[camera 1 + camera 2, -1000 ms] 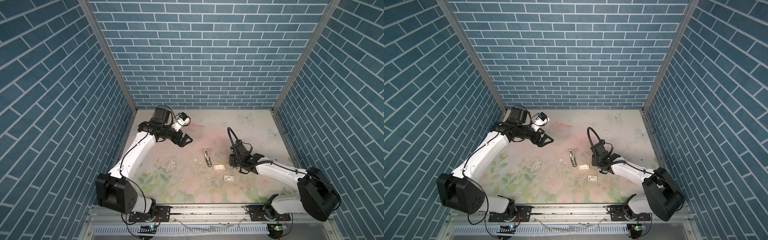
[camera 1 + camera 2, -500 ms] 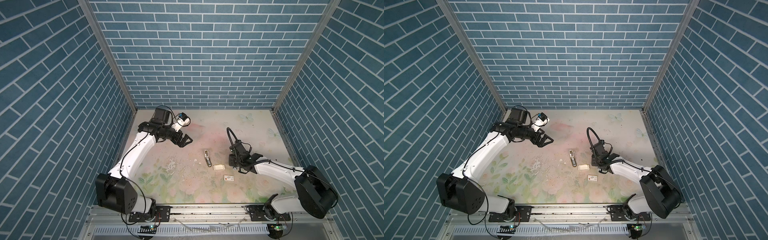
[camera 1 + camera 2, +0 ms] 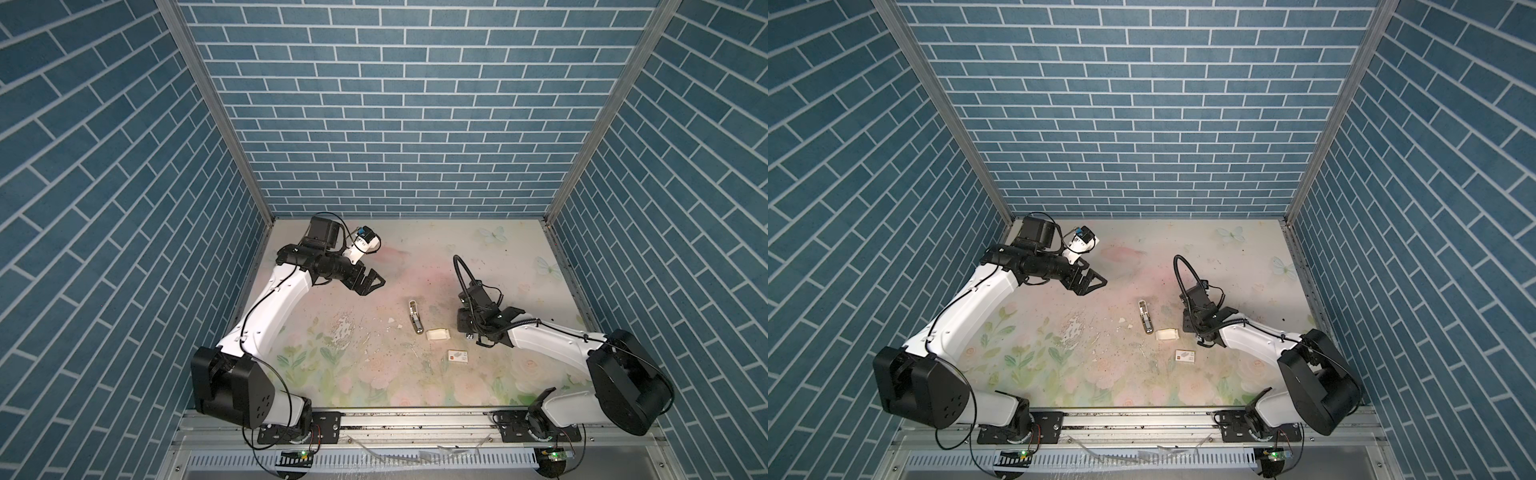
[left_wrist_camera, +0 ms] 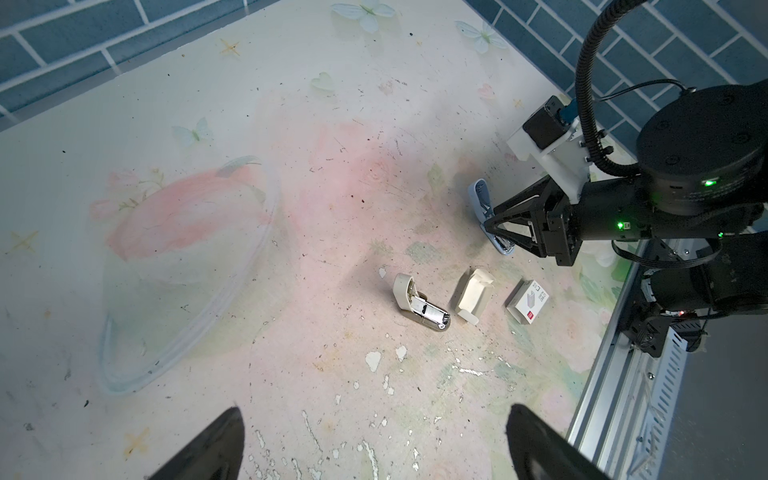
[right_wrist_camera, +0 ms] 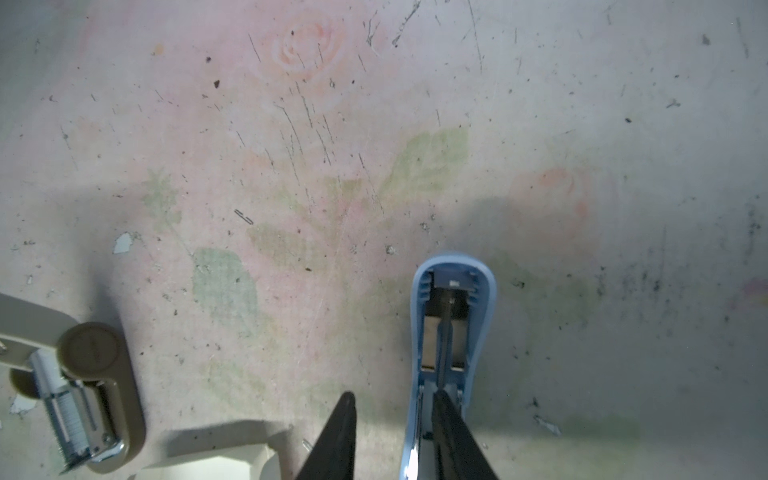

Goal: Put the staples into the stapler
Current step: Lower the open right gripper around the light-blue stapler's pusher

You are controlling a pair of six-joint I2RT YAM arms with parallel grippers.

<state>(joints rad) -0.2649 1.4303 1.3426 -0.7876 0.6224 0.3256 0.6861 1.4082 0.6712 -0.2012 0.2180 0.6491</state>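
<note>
Over on your left, the left gripper point(image 3: 373, 286) is hanging above the table point(image 3: 374, 374), jaws spread wide and gripping nothing, well apart from the work.

Moving in, the beige stapler point(image 3: 414, 317) is lying open mid-table. A ribbed silver strip is showing in its channel, and I'm reading that as staples point(image 5: 68, 419), though I can't be sure. Just beside it the tray point(image 4: 464, 291) is sitting, looking empty from here. Next along, the box point(image 4: 528, 300) is lying flat.

On your right, the right gripper point(image 5: 395, 395) is working down at the table with jaws part open. One finger is lying over the blue stapler point(image 5: 453, 259), the other is standing off its side with table showing between. Whether that's a real hold, I can't tell. The blue stapler's lid is standing swung up, and I'm seeing no staples inside.

So both staplers are sitting open. If blue is your target, you're looking at nearly everything ahead: fetching a strip, laying it in, shutting the lid. If beige, you're likely only closing up.
</note>
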